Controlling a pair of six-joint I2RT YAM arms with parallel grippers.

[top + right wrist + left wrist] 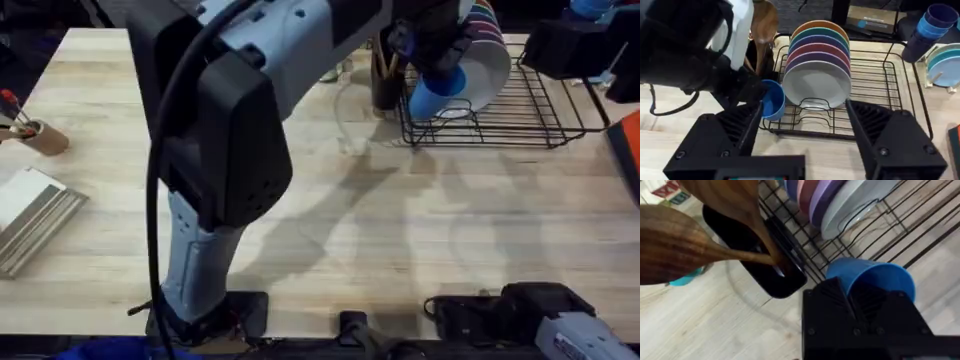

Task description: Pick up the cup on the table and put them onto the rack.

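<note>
1. Left gripper (432,62) far right of centre, reached across to the rack's left front corner, jaws pinching the blue cup (438,95); fingers clamped over the cup's rim in the left wrist view (867,305).
2. Cup (875,277) lifted and tilted at the rack's left front corner, beside the white plate (490,70); cannot tell whether touching the wires.
3. Right gripper (802,135) high at the far right, jaws spread wide, holding nothing, facing the rack from well apart.
4. Black wire rack (540,115) on the far right of the tabletop (400,220), carrying a row of multicoloured plates (820,40) with the white plate (817,85) nearest.
5. Dark utensil holder (760,265) just left of the rack, with wooden spoons (685,245) standing in it.
6. Left arm (220,150) large and dark across the left middle of the overhead view.
7. Stack of grey slabs (35,215) at the near left edge; small brown holder (40,135) farther back on the left.
8. Blue cups (932,22) and plates (945,62) beyond the rack's right side.
</note>
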